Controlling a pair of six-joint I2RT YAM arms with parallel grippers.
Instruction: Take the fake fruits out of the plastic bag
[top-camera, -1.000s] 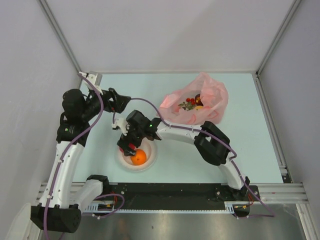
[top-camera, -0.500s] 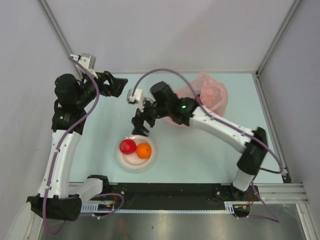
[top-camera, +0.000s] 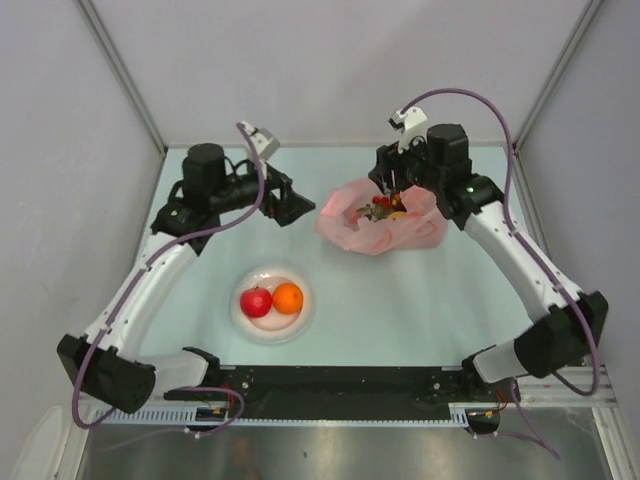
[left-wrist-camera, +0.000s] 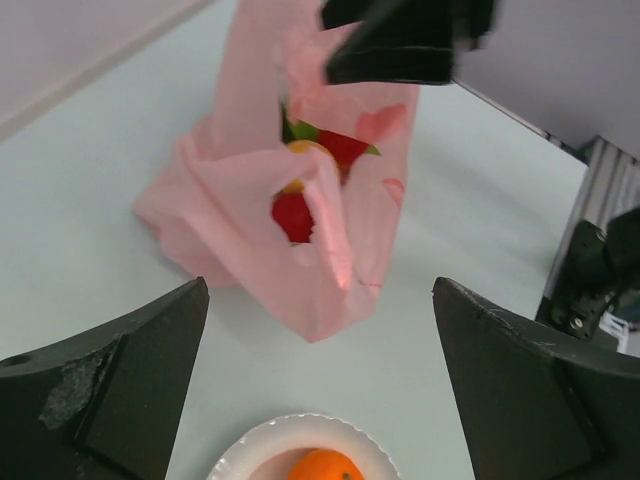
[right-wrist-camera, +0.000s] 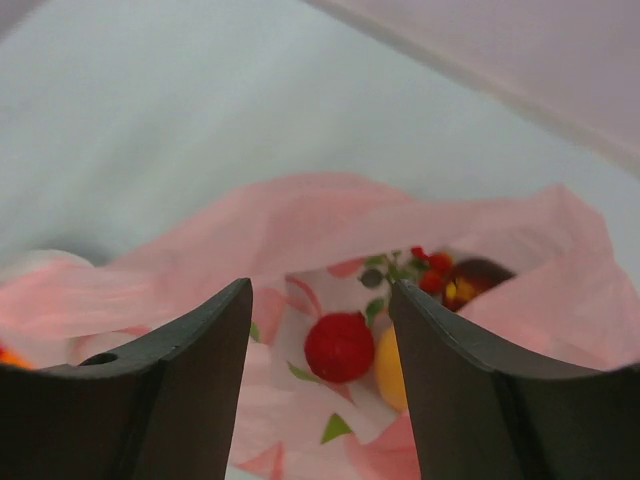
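The pink plastic bag (top-camera: 385, 228) lies at the back right of the table with its mouth open upward. Inside it I see fake fruits: a red one (right-wrist-camera: 340, 346), a yellow-orange one (right-wrist-camera: 385, 368), red berries with leaves (right-wrist-camera: 432, 272) and a dark purple one (right-wrist-camera: 480, 278). My right gripper (top-camera: 395, 188) hovers over the bag's mouth, jaws apart and holding nothing. A red apple (top-camera: 256, 301) and an orange ball (top-camera: 288, 298) rest on the white plate (top-camera: 272, 328). My left gripper (top-camera: 290, 207) stands wide open to the left of the bag, empty.
White walls with metal posts close in the table at the back and both sides. In the left wrist view the plate's rim (left-wrist-camera: 250, 455) lies just below the open fingers (left-wrist-camera: 120, 380), and the right gripper (left-wrist-camera: 410, 40) shows above the bag (left-wrist-camera: 250, 200).
The right arm left the red apple on the plate beside the orange and swung back right over the bag. The left arm moved right, toward the bag's left side.
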